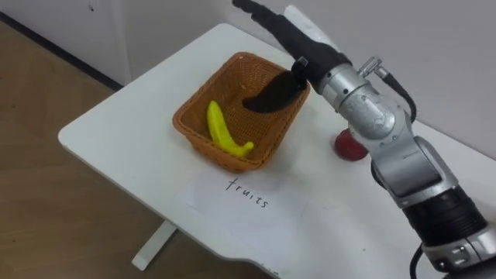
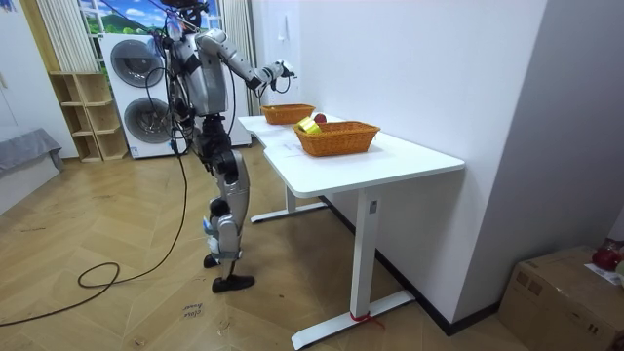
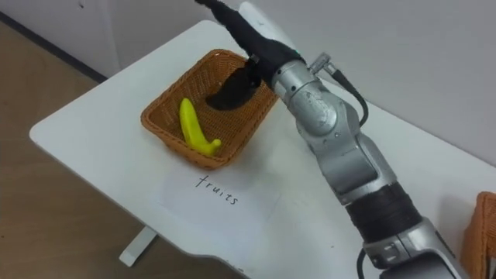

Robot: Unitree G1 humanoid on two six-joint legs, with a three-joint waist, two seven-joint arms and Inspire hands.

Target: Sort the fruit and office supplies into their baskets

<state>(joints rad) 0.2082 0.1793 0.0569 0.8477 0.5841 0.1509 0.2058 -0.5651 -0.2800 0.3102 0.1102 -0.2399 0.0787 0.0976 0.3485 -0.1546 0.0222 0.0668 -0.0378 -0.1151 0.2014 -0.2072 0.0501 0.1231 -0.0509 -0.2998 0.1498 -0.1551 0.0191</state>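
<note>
While the right hand (image 1: 304, 48) hangs over the far rim of the fruit basket (image 1: 209, 149), its fingers are stretched straight and released, with nothing in them. A banana (image 1: 223, 130) lies inside the basket. A red apple (image 1: 350, 146) sits on the white table (image 1: 116, 124) just beside the basket, half hidden behind the forearm. A paper label (image 1: 248, 194) lies in front of the basket. A second basket (image 3: 484, 232) shows at the table's right. Judged step: fruit sorting is partly done, and the apple is the next pick. The arm would need to draw back, since the apple sits under the forearm rather than under the palm. Then the hand must lower, close round the smooth round fruit without nudging it into a roll, and clear the wicker rim.
</note>
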